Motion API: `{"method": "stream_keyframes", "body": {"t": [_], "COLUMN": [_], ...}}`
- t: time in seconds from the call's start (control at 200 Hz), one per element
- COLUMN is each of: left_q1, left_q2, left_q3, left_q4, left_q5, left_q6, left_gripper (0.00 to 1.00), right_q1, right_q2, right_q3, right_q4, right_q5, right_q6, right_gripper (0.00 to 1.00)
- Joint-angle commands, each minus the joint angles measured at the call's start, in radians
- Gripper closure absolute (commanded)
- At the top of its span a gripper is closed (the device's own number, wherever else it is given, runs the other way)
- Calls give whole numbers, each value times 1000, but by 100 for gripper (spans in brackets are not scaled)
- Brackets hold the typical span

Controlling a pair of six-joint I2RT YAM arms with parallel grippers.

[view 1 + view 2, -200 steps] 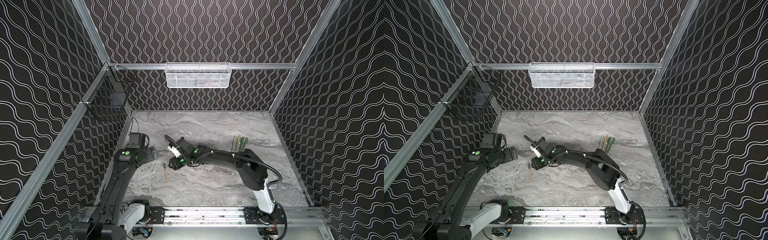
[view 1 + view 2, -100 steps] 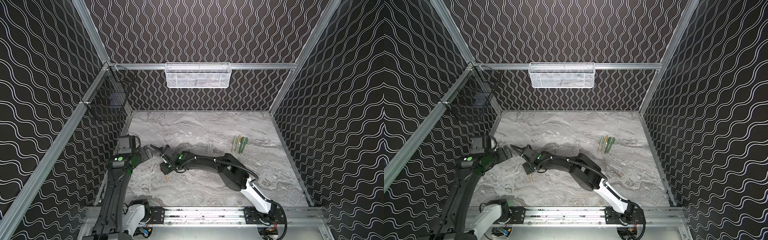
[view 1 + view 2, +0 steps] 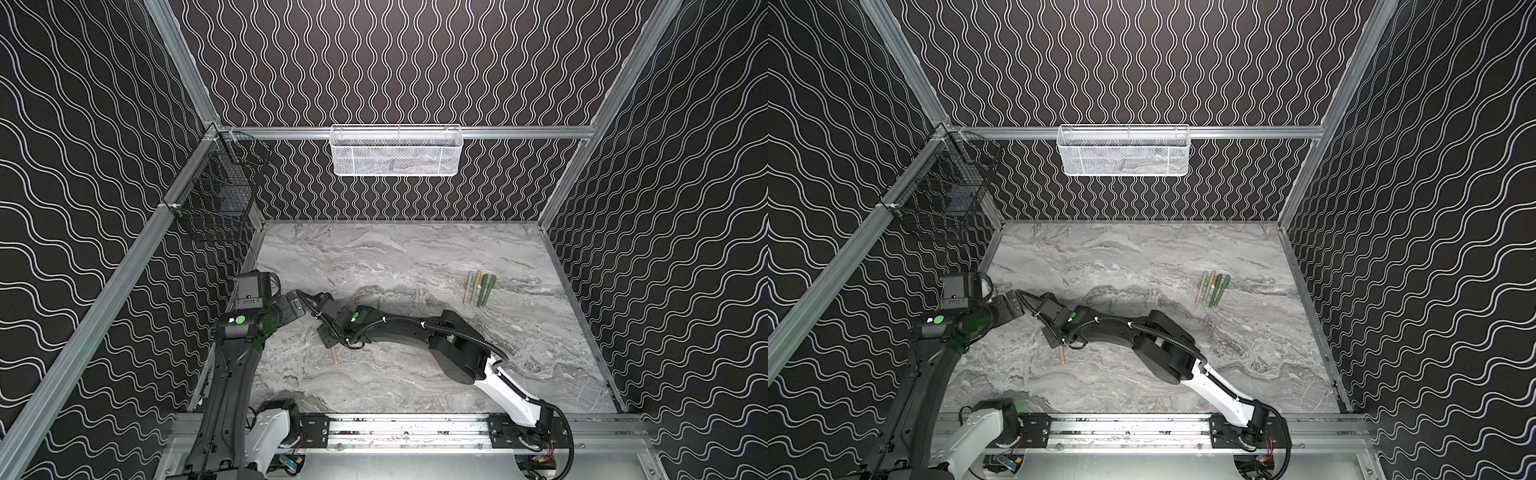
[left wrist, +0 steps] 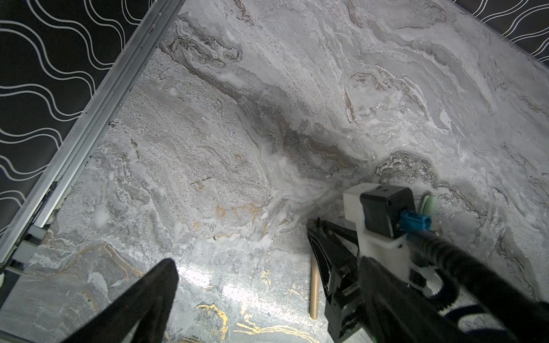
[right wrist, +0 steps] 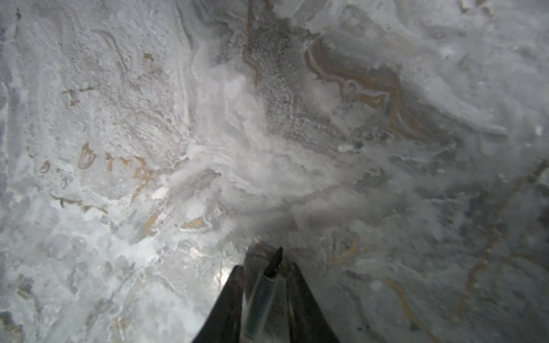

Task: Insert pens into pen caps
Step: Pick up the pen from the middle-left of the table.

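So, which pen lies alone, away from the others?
The tan-orange pen at the right gripper. The other four pens lie side by side, far from it.

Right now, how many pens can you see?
5. One tan pen lies between the right gripper's fingers. Four pens lie side by side at the table's right. The right arm may hide more.

This looks like a robotics lab test cell: aluminium-profile frame (image 3: 399,132), wave-patterned wall panels (image 3: 395,62), marble-print tabletop (image 3: 395,257), robot arms (image 3: 399,330) on a rail (image 3: 407,428).
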Motion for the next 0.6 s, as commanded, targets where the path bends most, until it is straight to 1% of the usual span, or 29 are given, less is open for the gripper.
{"method": "stream_keyframes", "body": {"t": [0.0,0.075,0.195,0.335,0.46,0.521,0.591], "left_q1": [1,1,1,0,1,0,0], "left_q2": [3,3,5,10,18,24,28], "left_q3": [1,2,-5,-23,-40,-51,-72], "left_q4": [36,38,56,105,144,170,212], "left_q5": [16,26,76,194,271,327,404], "left_q6": [8,10,17,37,29,20,8], "left_gripper": [1,1,1,1,1,1,1], "right_q1": [2,2,-3,-31,-77,-104,-145], "right_q2": [-8,-28,-65,-147,-260,-320,-394], "right_q3": [-40,-66,-104,-177,-271,-323,-393], "right_q4": [-146,-135,-116,-76,-22,10,59], "right_q5": [0,-3,0,-7,-10,-15,-48], "right_q6": [7,11,17,28,26,24,23], "right_gripper": [78,81,85,87,88,88,88]}}
